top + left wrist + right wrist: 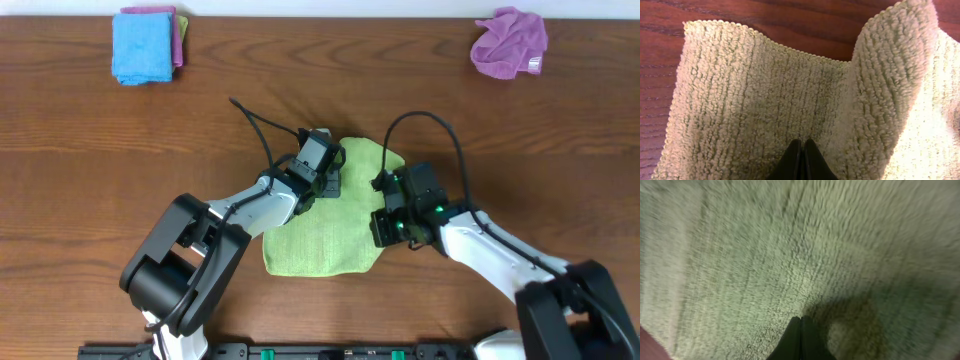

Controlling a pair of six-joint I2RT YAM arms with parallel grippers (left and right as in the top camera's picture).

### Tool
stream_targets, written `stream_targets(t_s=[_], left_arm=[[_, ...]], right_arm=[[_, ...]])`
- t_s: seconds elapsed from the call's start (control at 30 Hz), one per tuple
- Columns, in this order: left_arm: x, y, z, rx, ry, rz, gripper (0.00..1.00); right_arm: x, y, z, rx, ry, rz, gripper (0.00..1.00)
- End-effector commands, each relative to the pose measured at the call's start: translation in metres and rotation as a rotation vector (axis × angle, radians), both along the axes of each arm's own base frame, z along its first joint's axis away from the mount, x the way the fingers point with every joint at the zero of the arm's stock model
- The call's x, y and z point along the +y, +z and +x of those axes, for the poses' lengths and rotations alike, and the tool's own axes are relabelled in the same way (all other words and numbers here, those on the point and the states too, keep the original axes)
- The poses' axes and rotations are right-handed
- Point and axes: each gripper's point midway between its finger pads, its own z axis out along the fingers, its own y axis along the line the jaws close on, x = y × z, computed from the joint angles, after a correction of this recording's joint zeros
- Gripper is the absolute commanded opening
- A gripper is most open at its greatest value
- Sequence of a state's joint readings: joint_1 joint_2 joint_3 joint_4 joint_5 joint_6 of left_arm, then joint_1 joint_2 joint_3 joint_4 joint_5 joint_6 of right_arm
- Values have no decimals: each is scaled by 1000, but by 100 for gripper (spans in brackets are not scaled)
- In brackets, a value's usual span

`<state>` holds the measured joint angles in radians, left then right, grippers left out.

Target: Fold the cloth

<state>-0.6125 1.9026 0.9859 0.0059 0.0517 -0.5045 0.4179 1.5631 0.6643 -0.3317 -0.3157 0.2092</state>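
1. The lime yellow-green fuzzy microfibre cloth [320, 240] lies in the middle of the wooden bench [500, 150], directly under both arms, so neither is nearer.
2. Your left end effector [802, 145] is over its far-left part, and your right end effector [800, 322] is at its right edge.
3. Both are pressed together. You cannot tell whether either pinches fabric.

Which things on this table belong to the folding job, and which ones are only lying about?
For the job: the green cloth, in the middle.
Lying about: the folded blue cloth; the crumpled purple cloth, both at the far edge.
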Motion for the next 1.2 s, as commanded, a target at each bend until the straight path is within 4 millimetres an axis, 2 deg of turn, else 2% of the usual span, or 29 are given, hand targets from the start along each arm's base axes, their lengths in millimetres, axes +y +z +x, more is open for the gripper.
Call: stream_targets(t_s=[0.0,0.43,0.63,0.87,1.17], left_arm=[[23,-38,-19,87,32,88,6],[20,-39,-23,115,56,60,6],[20,-39,-23,116,56,60,6],[25,-38,-18,94,90,78,6],[45,-29,11,-8,180,106,6]], right_arm=[[2,-12,-11,53,7,-12,1],[-26,-25,-63,283,-5,-139,2],[-35,-25,-77,347,-32,-185,2],[-39,-25,-85,390,-68,-199,2],[-39,-25,-85,390,-68,-199,1]])
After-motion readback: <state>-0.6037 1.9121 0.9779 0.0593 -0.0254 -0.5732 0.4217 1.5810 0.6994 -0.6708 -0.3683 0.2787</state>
